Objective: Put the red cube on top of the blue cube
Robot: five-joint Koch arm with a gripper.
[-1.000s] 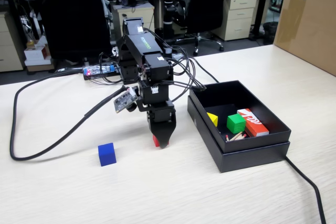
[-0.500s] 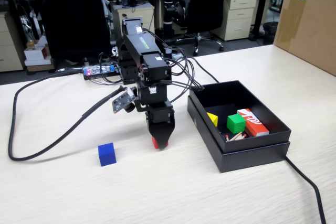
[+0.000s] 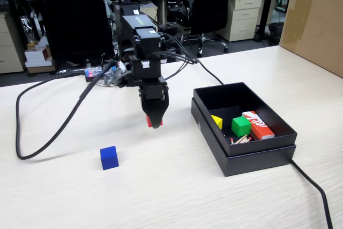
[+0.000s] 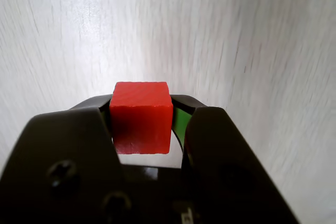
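Fixed view: pale wood-grain table (image 3: 161,197), office behind.

In the fixed view the gripper (image 3: 154,122) hid most of the red cube (image 3: 148,121); the wrist view's table (image 4: 252,40) was blurred.

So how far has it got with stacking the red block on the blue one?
The pickup looks done: the gripper is shut on the red cube and holds it clear of the table. The carrying is in hand. Left to do: move over the blue cube, which sits alone to the left in the fixed view, and set it on top.
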